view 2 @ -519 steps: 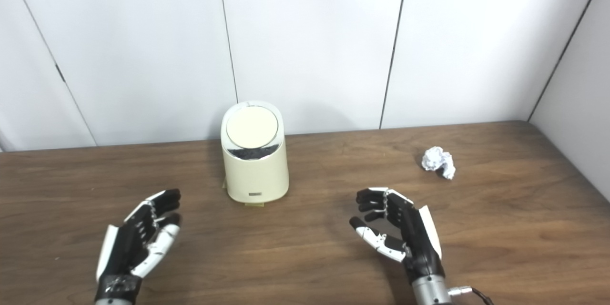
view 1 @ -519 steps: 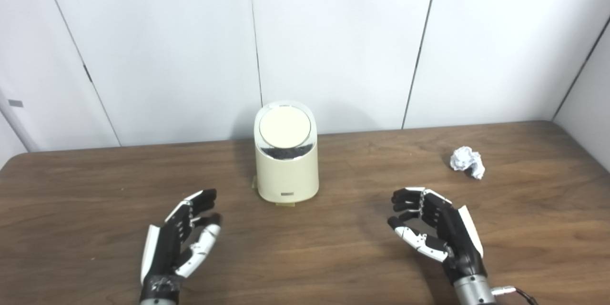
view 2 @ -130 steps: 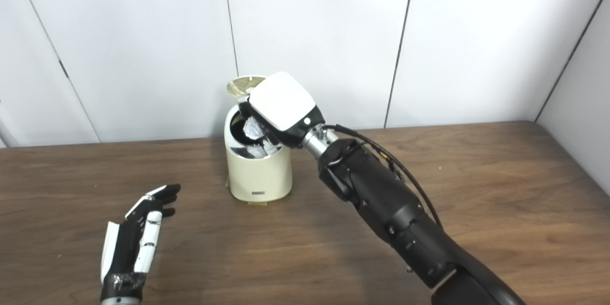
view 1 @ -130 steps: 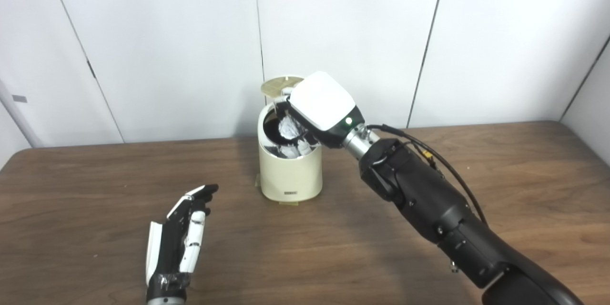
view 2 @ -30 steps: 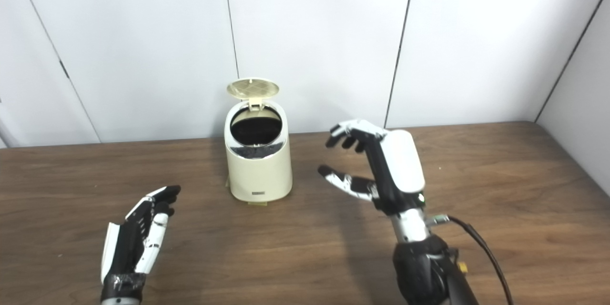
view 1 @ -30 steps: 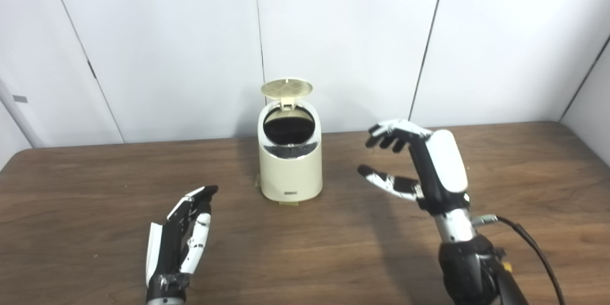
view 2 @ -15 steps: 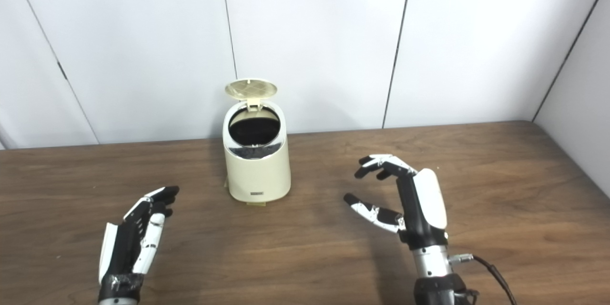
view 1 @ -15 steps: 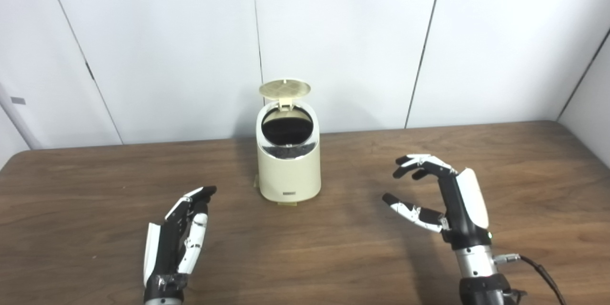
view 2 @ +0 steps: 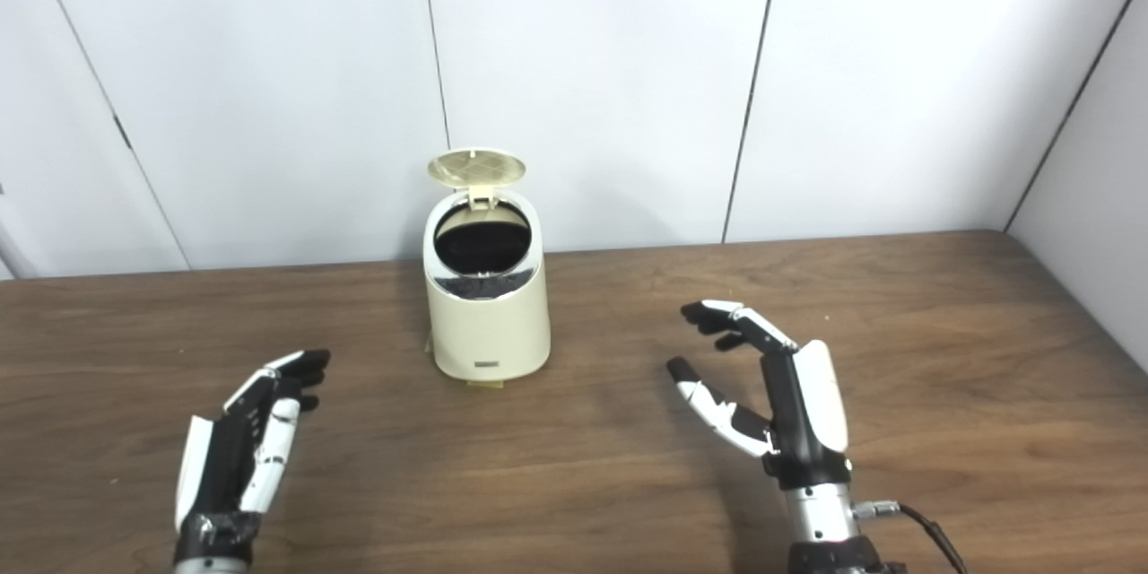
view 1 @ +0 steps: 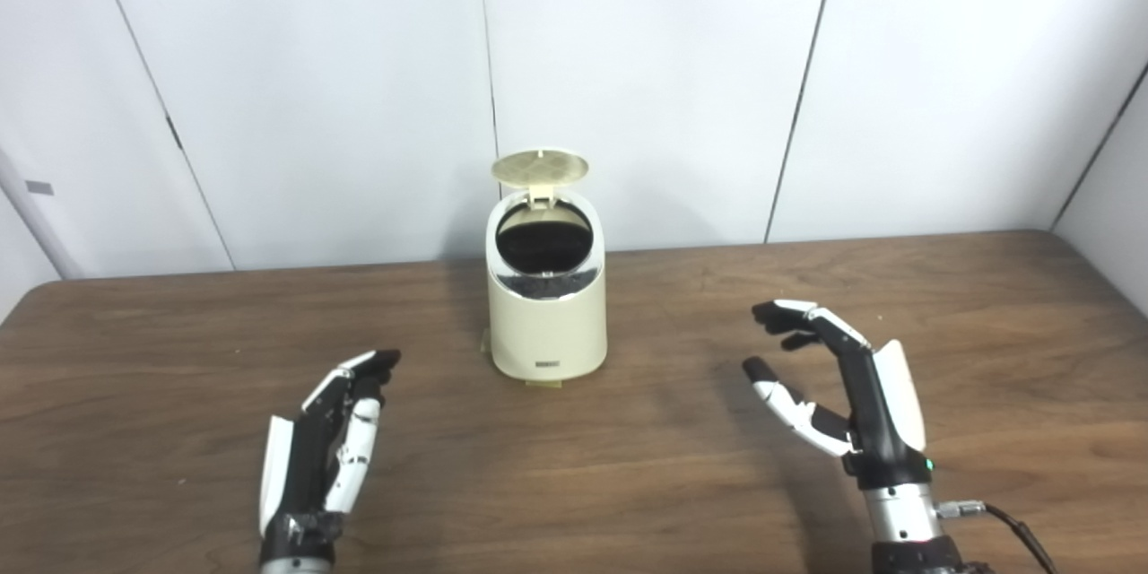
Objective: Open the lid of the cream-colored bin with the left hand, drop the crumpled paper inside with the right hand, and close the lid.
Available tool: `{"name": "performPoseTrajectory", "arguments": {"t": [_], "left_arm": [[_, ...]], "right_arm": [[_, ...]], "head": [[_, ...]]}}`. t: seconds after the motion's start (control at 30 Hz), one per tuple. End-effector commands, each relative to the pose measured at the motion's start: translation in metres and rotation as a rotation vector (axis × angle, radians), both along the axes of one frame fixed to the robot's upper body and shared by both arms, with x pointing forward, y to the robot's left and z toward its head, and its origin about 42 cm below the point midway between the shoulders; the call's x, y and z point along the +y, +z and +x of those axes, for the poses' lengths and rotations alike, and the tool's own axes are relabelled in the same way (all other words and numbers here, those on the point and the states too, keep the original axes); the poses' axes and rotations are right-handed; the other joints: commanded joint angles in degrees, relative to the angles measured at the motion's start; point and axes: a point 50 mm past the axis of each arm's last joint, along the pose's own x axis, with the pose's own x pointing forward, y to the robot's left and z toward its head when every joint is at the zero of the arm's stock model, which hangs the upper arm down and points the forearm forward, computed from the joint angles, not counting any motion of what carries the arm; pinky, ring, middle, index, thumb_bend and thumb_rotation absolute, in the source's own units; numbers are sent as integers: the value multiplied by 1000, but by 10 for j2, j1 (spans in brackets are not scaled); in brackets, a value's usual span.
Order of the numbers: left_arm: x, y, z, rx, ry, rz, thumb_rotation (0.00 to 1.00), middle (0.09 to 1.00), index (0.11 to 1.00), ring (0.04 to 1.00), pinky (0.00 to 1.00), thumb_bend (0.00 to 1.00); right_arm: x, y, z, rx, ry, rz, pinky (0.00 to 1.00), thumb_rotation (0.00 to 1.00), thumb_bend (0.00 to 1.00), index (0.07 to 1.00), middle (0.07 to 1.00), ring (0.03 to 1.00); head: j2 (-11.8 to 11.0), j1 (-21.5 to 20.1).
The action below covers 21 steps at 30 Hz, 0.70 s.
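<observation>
The cream-colored bin stands at the back middle of the table. Its round lid is tipped up on the rear hinge, and the mouth below is dark. No crumpled paper shows on the table or in the opening. My left hand hovers at the front left, open, palm turned inward, well short of the bin. My right hand hovers at the front right with fingers spread and empty, clear of the bin by a wide gap.
The brown wooden table runs across the whole view, with a rounded left corner and its right edge near a white wall. White wall panels stand close behind the bin. A black cable trails from my right wrist.
My right hand is back at the front right, higher than at first. My left hand slid slightly left and nearer. The lid, shut at first, is now up; the paper seen earlier is out of sight.
</observation>
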Motion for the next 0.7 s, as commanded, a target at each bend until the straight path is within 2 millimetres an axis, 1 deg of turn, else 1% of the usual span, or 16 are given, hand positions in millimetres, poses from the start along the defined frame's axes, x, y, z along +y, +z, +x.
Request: {"name": "performPoseTrajectory", "arguments": {"t": [0.0,0.03,0.1,0.2,0.3,0.43,0.53,0.6,0.67], "left_arm": [[-1,53,24,-178,-21,26,825,768,745,766,676,332],[0,63,29,-197,-18,41,816,766,742,768,675,365],[0,85,39,-240,-20,78,821,772,750,779,694,399],[-3,115,53,-316,-34,147,844,760,751,769,685,405],[-10,142,66,-372,-59,190,822,744,736,750,664,442],[-26,176,80,-402,-89,252,864,746,731,754,652,565],[-35,194,86,-375,-126,290,859,778,755,785,678,667],[-41,208,93,-343,-166,343,843,786,762,786,680,711],[-44,216,100,-309,-197,382,818,791,764,783,678,737]], "right_arm": [[5,-14,-3,9,4,16,552,552,275,674,684,659],[6,-14,-3,8,5,19,552,540,269,675,686,658],[6,-15,-2,6,2,19,545,494,264,671,685,655],[8,-17,-2,11,-6,22,538,463,259,665,683,650],[9,-20,-2,13,-10,24,538,427,252,657,682,651],[9,-22,-2,33,-4,29,544,421,244,665,689,658],[9,-23,-1,35,-2,28,544,403,248,665,688,658],[9,-24,0,43,-3,27,544,394,246,666,689,657],[10,-25,0,52,-5,27,543,389,246,667,689,656]], "head": [[1,-1],[2,0],[2,1],[1,1],[2,2],[2,4],[2,7],[2,7],[2,7]]}}
